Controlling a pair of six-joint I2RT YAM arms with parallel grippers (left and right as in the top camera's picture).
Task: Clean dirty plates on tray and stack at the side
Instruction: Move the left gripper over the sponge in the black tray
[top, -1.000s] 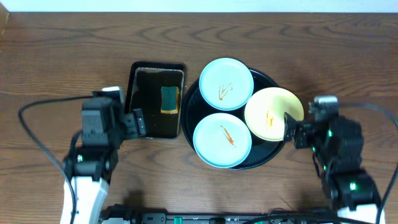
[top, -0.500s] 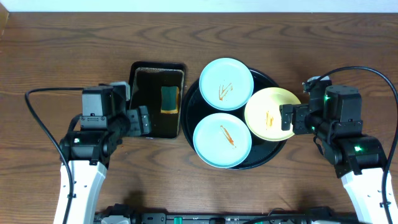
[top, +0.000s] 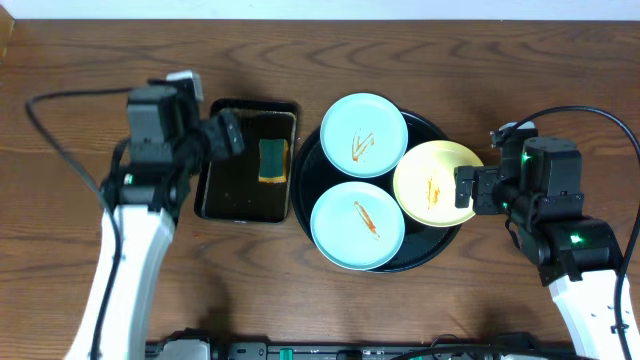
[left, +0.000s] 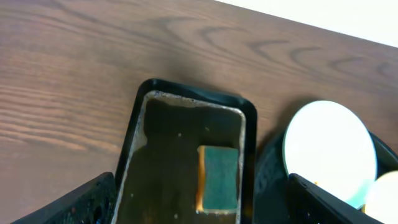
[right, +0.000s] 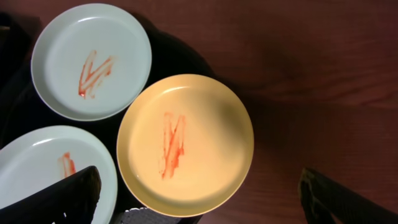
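Three sauce-streaked plates sit on the round black tray (top: 433, 255): a light blue plate (top: 363, 135) at the back, a second light blue plate (top: 357, 225) at the front, and a pale yellow plate (top: 436, 184) at the right, overhanging the rim. In the right wrist view the yellow plate (right: 185, 144) lies between the fingers of my open, empty right gripper (right: 199, 205), which hovers above it. My left gripper (left: 199, 208) is open and empty above the rectangular tray (left: 180, 155), near the green sponge (left: 219, 177).
The rectangular black tray (top: 246, 160) holds dark liquid and a green-and-yellow sponge (top: 272, 159), left of the round tray. Brown wood tabletop (top: 470, 70) surrounds both. Cables trail from each arm.
My left arm has swung back and to the right, bringing its gripper over the rectangular tray. My right gripper has barely moved over the yellow plate's right side.
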